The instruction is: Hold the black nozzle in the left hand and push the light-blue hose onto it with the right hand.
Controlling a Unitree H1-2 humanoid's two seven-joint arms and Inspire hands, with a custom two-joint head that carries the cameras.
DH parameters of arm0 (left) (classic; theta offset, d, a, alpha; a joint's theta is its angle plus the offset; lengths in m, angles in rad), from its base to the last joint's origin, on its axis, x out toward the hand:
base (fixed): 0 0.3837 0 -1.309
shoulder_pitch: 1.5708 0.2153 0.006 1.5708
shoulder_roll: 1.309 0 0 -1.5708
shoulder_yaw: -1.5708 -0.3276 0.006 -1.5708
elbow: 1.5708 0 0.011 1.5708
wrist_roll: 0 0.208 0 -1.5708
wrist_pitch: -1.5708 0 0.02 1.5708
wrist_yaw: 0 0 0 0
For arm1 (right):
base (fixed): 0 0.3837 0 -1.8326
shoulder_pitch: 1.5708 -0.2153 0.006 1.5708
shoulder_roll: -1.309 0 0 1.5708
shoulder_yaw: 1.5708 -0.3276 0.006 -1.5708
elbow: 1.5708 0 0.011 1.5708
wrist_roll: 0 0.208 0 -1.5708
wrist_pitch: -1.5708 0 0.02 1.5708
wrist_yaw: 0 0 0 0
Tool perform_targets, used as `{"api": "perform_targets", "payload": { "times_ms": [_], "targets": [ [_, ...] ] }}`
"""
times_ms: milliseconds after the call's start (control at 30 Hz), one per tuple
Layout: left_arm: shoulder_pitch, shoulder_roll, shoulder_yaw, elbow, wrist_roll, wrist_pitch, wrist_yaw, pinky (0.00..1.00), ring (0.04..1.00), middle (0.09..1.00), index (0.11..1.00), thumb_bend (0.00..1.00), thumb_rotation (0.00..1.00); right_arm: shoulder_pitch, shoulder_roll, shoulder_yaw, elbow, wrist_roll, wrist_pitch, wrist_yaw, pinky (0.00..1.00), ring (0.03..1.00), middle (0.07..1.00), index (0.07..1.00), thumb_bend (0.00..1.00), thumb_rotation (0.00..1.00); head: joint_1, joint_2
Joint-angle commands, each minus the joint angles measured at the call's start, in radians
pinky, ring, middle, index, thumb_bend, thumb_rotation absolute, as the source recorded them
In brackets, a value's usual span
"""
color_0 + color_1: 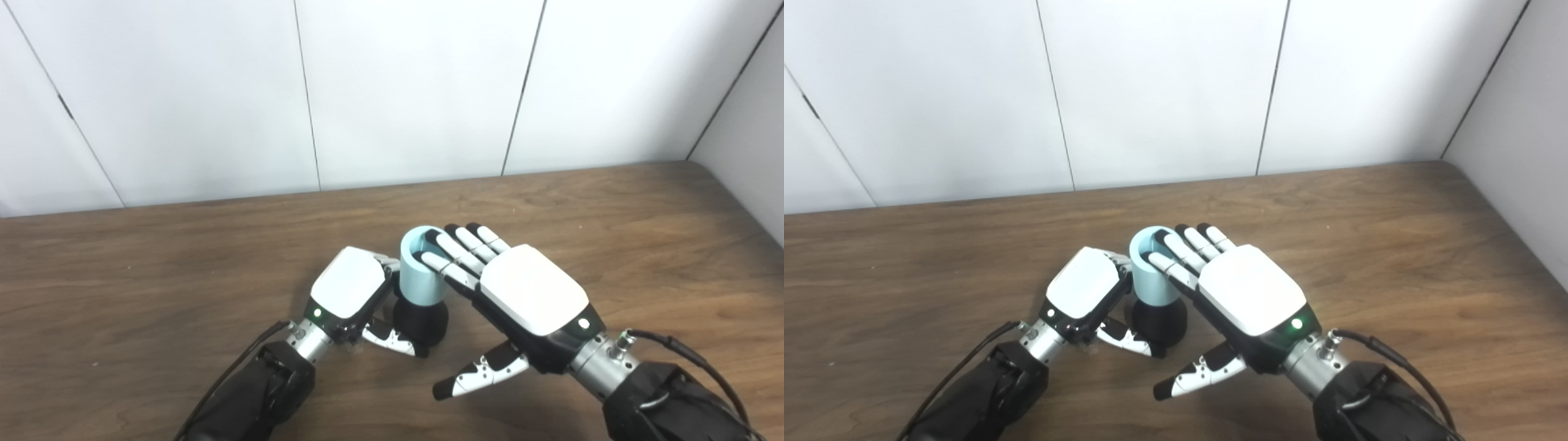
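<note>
The black nozzle (421, 321) stands upright on the wooden table, with the light-blue hose (418, 269) sitting on top of it, open end up. My left hand (352, 294) is curled around the nozzle's left side, thumb across its base. My right hand (520, 294) is open beside the hose on the right. Its straight fingers (456, 251) lie over the hose's rim and its thumb sticks out low, away from the hose. The sides of hose and nozzle are partly hidden by the hands.
The brown wooden table (612, 214) runs back to a white panelled wall (416, 92). A second wall closes the right side (753, 153). Cables trail from both wrists near the bottom edge.
</note>
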Motion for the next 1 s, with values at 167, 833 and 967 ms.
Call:
{"api": "perform_targets", "payload": {
  "times_ms": [167,833,967],
  "targets": [
    [0.255,-0.016,-0.094,0.135,0.022,0.017,-0.014,0.31,0.352,0.414,0.527,0.51,0.0,0.032,-0.031,0.063,-0.013,0.009,-0.048,0.034,1.0,1.0,0.962,0.895,0.86,0.76,0.001,0.002],
    [0.264,-0.008,-0.092,0.108,0.02,0.027,-0.032,0.3,0.345,0.41,0.525,0.51,0.0,0.061,-0.031,0.075,0.026,-0.013,-0.022,0.023,0.99,1.0,0.948,0.891,0.85,0.76,0.003,0.011],
    [0.266,-0.006,-0.092,0.102,0.02,0.027,-0.035,0.29,0.329,0.401,0.518,0.51,0.0,0.065,-0.032,0.075,0.029,-0.011,-0.02,0.014,0.98,1.0,0.94,0.882,0.86,0.75,0.003,0.013]
  ]
}}
